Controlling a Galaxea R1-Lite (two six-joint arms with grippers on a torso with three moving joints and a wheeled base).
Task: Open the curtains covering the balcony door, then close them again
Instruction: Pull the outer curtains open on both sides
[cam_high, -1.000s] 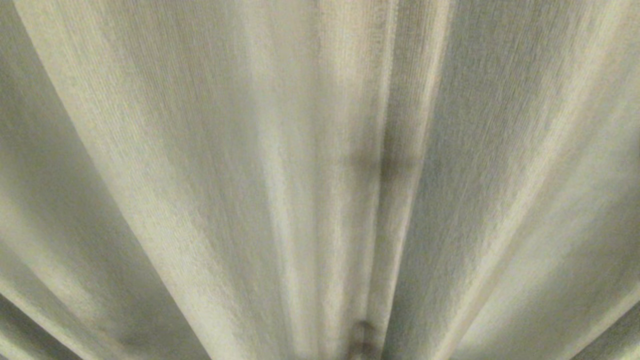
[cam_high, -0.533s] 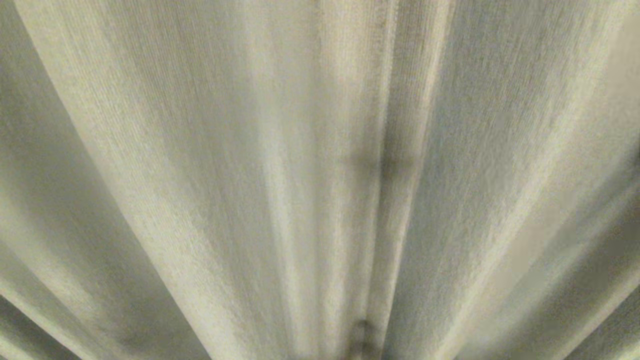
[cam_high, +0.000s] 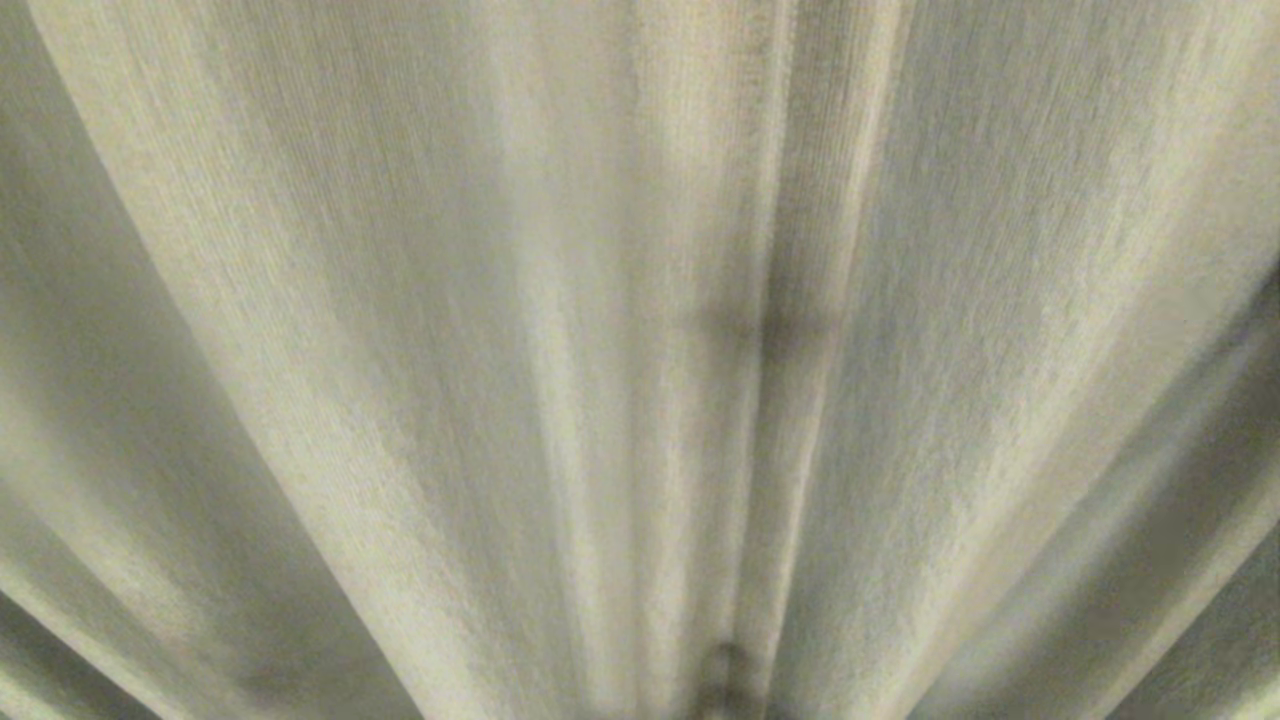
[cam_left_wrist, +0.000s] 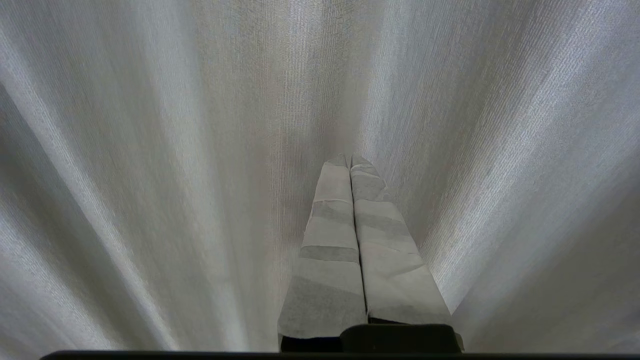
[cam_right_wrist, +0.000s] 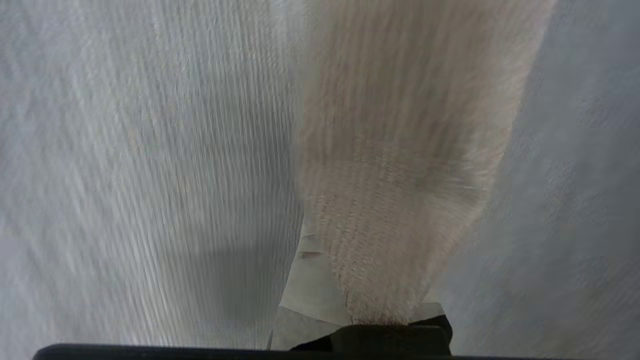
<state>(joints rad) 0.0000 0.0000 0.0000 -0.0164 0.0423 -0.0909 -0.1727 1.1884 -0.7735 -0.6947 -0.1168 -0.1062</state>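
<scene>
room: hidden by fabric in every view | light: soft, diffuse glow through cloth

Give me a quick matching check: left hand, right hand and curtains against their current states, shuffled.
Things:
1. left hand
2. right hand
3. curtains

States:
A. hanging in pleats across the whole head view
B. shut on a beige fold
C. shut, holding nothing, tips toward the fabric

Pairs: 1-C, 2-B, 3-A
</scene>
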